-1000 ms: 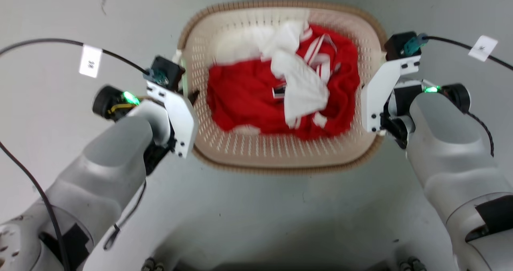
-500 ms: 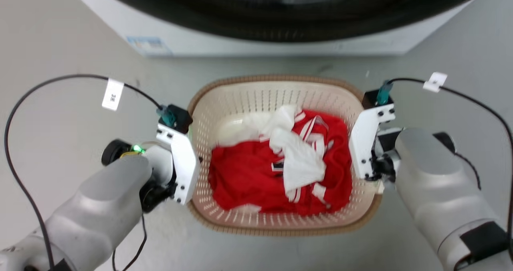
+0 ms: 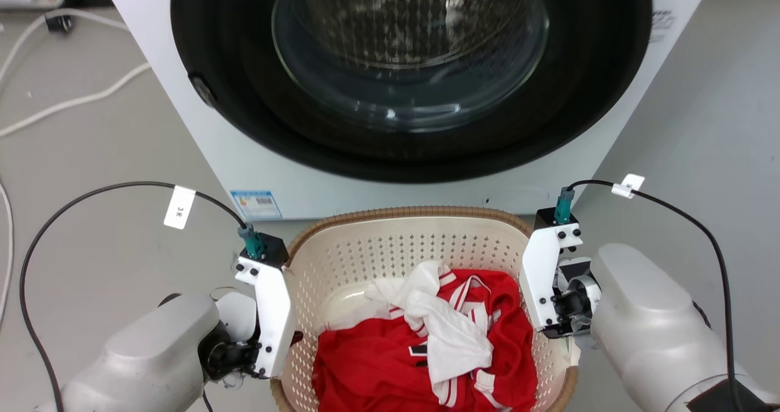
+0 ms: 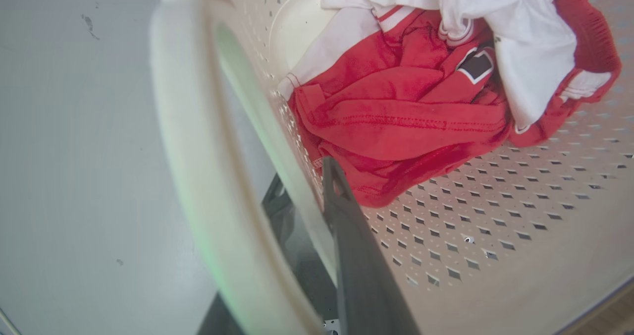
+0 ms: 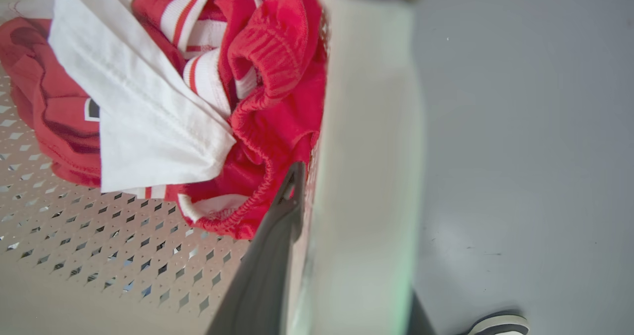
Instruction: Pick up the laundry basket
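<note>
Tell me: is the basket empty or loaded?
Loaded. Red and white clothes lie heaped in the basket, leaving part of its perforated floor bare.

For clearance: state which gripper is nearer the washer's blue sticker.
Left. The left gripper clamps the laundry basket's left side, just below the blue sticker; the right gripper clamps the opposite side, farther across.
</note>
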Robot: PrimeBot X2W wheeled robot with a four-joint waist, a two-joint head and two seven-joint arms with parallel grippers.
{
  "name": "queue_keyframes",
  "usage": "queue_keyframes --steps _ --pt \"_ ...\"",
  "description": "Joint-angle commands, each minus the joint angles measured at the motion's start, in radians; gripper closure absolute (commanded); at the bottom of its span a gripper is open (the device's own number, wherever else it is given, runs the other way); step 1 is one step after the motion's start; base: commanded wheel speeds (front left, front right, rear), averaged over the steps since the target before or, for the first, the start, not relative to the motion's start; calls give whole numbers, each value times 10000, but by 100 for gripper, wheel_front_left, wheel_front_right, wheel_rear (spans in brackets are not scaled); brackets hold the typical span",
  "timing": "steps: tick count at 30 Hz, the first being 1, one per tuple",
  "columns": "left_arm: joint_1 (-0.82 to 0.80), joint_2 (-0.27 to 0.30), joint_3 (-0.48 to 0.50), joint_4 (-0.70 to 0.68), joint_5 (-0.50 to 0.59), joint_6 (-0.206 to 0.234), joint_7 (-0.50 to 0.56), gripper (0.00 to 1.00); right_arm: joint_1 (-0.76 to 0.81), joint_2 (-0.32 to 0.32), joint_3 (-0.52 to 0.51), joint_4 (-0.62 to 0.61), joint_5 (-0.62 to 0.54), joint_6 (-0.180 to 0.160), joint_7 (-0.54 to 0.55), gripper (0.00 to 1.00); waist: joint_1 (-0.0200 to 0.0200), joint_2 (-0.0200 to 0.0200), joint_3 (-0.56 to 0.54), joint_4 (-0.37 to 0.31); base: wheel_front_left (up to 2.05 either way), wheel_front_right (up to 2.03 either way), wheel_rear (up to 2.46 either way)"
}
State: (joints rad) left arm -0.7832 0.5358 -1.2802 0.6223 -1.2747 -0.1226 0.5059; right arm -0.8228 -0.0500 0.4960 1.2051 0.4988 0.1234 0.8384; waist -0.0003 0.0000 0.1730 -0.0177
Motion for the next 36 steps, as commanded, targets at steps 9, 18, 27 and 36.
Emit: queue_keyframes --steps 9,18,27,36 --pt "376 -5 -13 -118 -356 -135 854 100 131 2 606 -169 485 132 675 100 3 0 -1108 -301 0 0 0" --pt "600 -139 -12 -132 -661 -137 1281 100 443 24 1008 -340 892 134 1004 100 3 0 -1536 -350 0 0 0" --pt "566 -77 -10 -28 -704 -136 1438 100 272 16 1127 -82 1036 134 834 100 3 0 -1771 -315 0 0 0" --pt "579 -94 -11 54 -747 -134 1476 100 180 13 1245 62 1199 134 704 100 3 0 -1832 -297 0 0 0"
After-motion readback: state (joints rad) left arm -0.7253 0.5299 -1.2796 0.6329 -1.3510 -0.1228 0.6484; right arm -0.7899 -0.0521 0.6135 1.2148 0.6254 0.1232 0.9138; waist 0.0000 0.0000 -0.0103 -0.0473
